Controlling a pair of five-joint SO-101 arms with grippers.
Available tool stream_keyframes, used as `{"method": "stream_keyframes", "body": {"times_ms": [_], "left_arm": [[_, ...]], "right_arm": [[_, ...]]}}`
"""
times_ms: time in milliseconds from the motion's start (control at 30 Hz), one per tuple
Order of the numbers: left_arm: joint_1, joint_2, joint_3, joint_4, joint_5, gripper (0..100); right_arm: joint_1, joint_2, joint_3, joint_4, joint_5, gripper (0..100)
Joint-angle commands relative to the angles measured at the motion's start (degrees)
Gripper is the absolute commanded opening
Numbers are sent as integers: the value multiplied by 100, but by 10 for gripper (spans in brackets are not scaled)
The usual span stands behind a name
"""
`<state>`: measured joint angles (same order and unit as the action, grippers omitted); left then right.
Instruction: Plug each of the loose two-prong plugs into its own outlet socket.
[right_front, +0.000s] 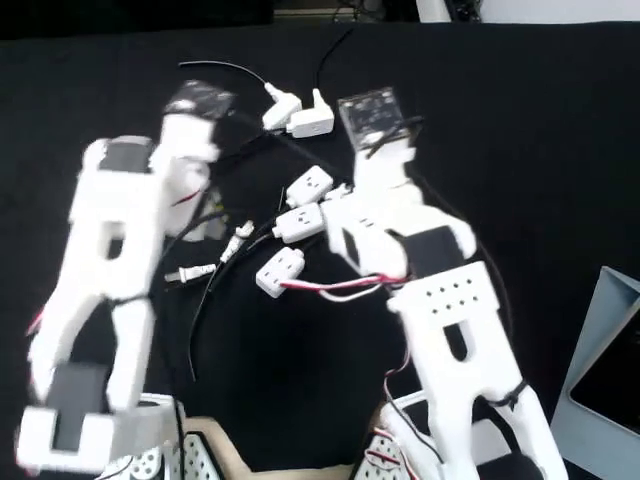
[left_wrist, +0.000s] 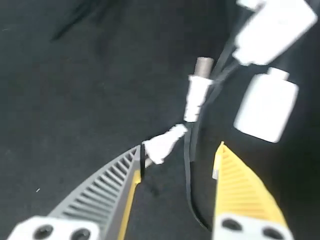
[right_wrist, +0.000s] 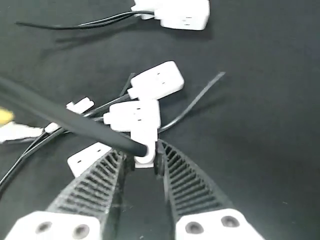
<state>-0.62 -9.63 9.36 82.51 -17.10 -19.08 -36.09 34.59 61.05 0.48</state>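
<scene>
Plainly the right gripper (right_wrist: 144, 152) is clamped on the narrow cable end of a white plastic plug. Its ribbed black fingers press on either side, at the point where a black cable (right_wrist: 60, 112) meets the plug. White socket blocks lie close around it on the black cloth-covered table (right_front: 560, 150). In the high view the cluster sits just above the middle of the frame, with the held plug beside it.

The left gripper (left_wrist: 180, 150) hangs with its grey and yellow fingers apart, holding nothing. A small white two-prong plug (left_wrist: 162, 145) lies just beside the tip of the grey finger (left_wrist: 120, 175), and a thin black cord (left_wrist: 189, 165) runs through the gap between the fingers. A second white plug (left_wrist: 197, 92) with a grey end lies a little farther out, near two of the socket blocks. In the high view one loose plug (right_front: 235, 240) lies left of centre, between the left arm and the sockets.

The plugs look light, hard and smooth, and I judge their cords springy enough to twist them round once lifted. The best hold is probably across the flat sides of the moulded body, just behind the prongs and never on the cord. The socket blocks look equally light and would likely slide on the cloth under a push, so a firm hold on the block should steady it for insertion.
</scene>
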Motion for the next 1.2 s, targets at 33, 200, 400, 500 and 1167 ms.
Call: {"method": "stream_keyframes", "body": {"times_ms": [33, 200, 400, 500, 1167], "left_arm": [[-910, -1732, 1877, -1099, -70, 230], [-1780, -2866, 3240, -1811, -35, 229], [-2738, -3560, 4295, -2338, -62, 103], [-2888, -3578, 4664, -2505, -44, 109], [-2765, -3631, 5895, -3464, 158, 116]], "right_arm": [[-695, -180, 136, -62, 0, 11], [-1354, -171, 743, -615, 18, 11], [-1785, -171, 1121, -712, 396, 11], [-1899, -171, 1411, -1002, 545, 11], [-1820, 1007, 1956, -2558, 879, 11]]}}
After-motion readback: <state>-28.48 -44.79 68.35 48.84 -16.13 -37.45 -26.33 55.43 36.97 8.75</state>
